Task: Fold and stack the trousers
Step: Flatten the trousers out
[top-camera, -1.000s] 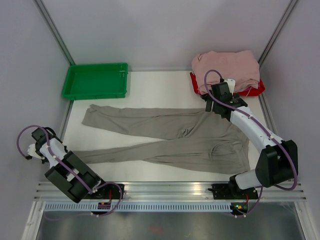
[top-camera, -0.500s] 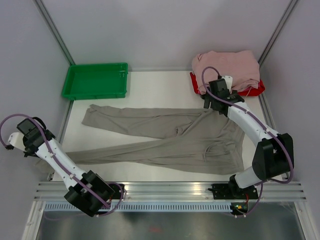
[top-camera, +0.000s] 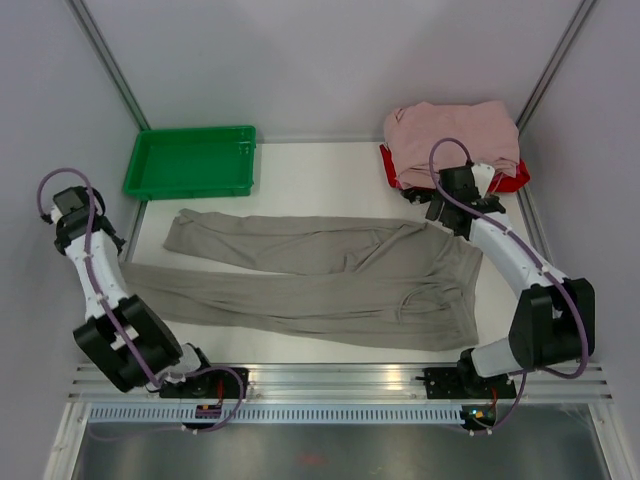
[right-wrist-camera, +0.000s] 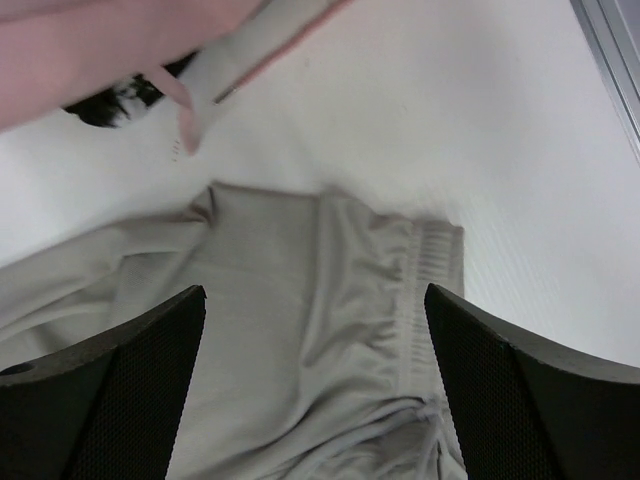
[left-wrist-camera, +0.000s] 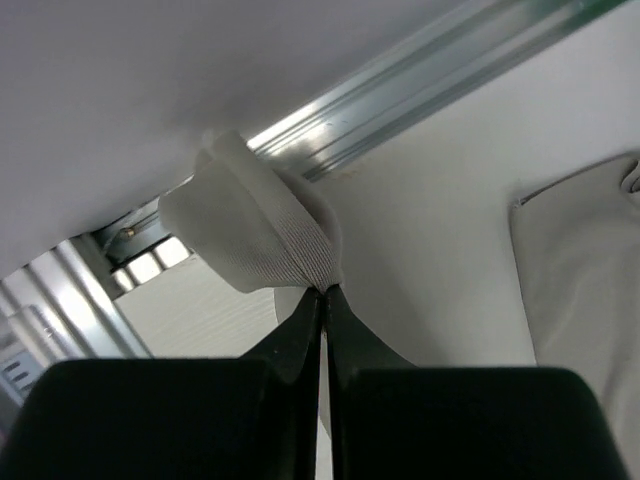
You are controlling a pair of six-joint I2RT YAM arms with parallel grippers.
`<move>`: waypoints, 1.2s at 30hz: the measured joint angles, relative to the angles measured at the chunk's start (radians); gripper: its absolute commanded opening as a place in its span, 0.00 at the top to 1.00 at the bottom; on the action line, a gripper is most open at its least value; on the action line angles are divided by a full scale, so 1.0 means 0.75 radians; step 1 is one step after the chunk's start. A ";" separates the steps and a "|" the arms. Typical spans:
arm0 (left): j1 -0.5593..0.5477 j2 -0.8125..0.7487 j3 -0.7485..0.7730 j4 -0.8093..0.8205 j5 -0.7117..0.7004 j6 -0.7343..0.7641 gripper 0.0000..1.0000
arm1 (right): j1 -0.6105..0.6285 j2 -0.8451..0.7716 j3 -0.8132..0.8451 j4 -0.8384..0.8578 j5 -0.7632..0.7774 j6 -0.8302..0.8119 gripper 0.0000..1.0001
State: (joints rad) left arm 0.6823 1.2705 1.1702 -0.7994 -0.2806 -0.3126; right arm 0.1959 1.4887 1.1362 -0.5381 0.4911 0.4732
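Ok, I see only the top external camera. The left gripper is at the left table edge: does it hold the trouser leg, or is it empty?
Observer: It holds it. In the left wrist view, the left gripper is shut on the ribbed cuff of the trousers.
Operator: And the other arm?
Observer: The right gripper is open and empty. In its wrist view the waistband shows between its fingers, not gripped.
Operator: Anything else near its fingers?
Observer: Only the pink garment, beyond the fingertips and apart from them.

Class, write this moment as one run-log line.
left gripper: shut on trousers cuff | right gripper: open over waistband | trousers: unfolded
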 measured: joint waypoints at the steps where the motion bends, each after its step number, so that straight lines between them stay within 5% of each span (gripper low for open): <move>1: -0.048 0.070 0.005 0.031 -0.006 -0.001 0.98 | -0.012 -0.027 -0.033 -0.006 0.005 0.017 0.03; 7: -0.155 0.462 0.012 0.117 -0.051 -0.027 0.96 | -0.033 -0.250 -0.197 -0.071 0.017 0.153 0.03; 9: -0.160 0.571 0.016 0.133 -0.081 -0.034 0.88 | -0.035 -0.308 -0.239 -0.087 0.016 0.200 0.03; 11: -0.164 0.646 0.027 0.137 -0.094 -0.034 0.62 | -0.035 -0.341 -0.267 -0.106 0.016 0.238 0.03; 12: -0.166 0.669 0.034 0.138 -0.095 -0.028 0.24 | -0.035 -0.350 -0.278 -0.116 0.016 0.256 0.02; 13: -0.168 0.675 0.041 0.141 -0.091 -0.026 0.05 | -0.035 -0.358 -0.287 -0.124 0.017 0.273 0.02; 14: -0.172 0.675 0.050 0.142 -0.083 -0.026 0.00 | -0.035 -0.364 -0.297 -0.130 0.017 0.287 0.02; 22: -0.179 0.445 0.069 0.162 0.007 -0.038 0.00 | -0.035 -0.413 -0.365 -0.134 -0.002 0.347 0.02; 29: -0.167 -0.050 -0.219 0.104 0.050 -0.163 0.00 | -0.035 -0.352 -0.367 -0.109 -0.086 0.324 0.02; 36: -0.096 -0.236 -0.420 0.065 0.274 -0.273 0.00 | -0.045 -0.264 -0.367 -0.091 -0.181 0.317 0.02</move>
State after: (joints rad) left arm 0.6106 1.0935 0.8555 -0.7506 -0.0753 -0.5175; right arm 0.1623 1.2903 0.8608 -0.6060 0.3557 0.7109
